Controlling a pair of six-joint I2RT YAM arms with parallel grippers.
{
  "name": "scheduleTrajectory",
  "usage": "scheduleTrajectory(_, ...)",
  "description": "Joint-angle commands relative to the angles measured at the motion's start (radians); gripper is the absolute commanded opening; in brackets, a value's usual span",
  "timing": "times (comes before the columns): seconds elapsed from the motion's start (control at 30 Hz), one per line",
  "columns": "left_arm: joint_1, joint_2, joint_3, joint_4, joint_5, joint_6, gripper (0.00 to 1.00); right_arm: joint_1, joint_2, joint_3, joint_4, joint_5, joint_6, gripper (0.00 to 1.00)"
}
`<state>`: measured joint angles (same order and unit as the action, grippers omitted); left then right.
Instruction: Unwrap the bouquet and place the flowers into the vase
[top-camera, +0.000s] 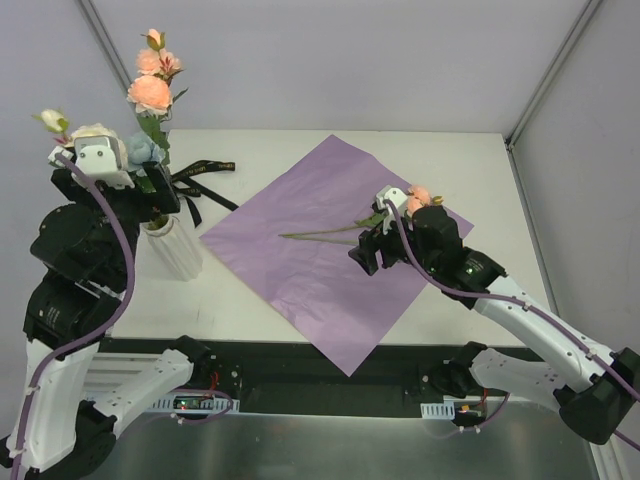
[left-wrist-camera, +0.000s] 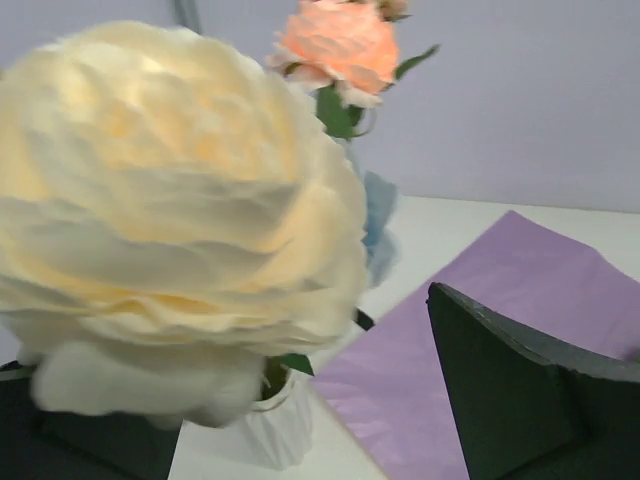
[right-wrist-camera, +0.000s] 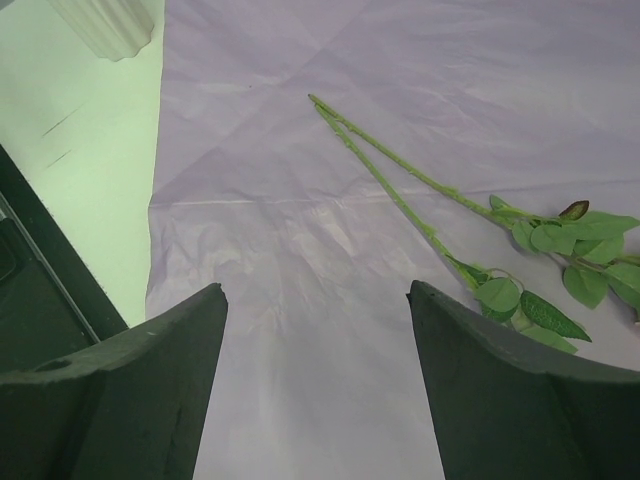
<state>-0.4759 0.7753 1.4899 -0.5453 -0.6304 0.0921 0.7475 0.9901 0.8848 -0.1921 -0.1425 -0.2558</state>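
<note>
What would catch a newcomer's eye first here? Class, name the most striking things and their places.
The big purple paper sheet lies flat across the middle of the table. At the left, peach flowers stand tall in the white vase, and a cream rose fills the left wrist view. Two green stems lie on the sheet, ahead of the open right hand.

Left pincer (top-camera: 145, 185), right pincer (right-wrist-camera: 315, 290): both parted.
Left stood raised at far left, spread wide; right reached inward, tilted down, likewise spread.
</note>
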Motion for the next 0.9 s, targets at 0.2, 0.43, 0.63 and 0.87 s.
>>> scheduleTrajectory(0.2,0.008,0.001,0.056,0.126,1.146,0.008,0.86,-0.007,0.091,0.060,0.017,0.101,0.211,0.77)
scheduleTrajectory(0.43,0.002,0.264,0.118,0.162,1.747,-0.175,0.87,-0.075,0.287,0.131,-0.121,0.379,0.767,0.68)
scheduleTrajectory(0.63,0.002,0.456,0.061,0.142,1.665,-0.230,0.83,-0.146,0.432,0.109,-0.053,0.235,0.999,0.61)
scheduleTrajectory(0.87,-0.084,0.688,0.052,-0.017,1.178,-0.094,0.72,-0.178,0.525,0.043,0.009,0.170,1.317,0.46)
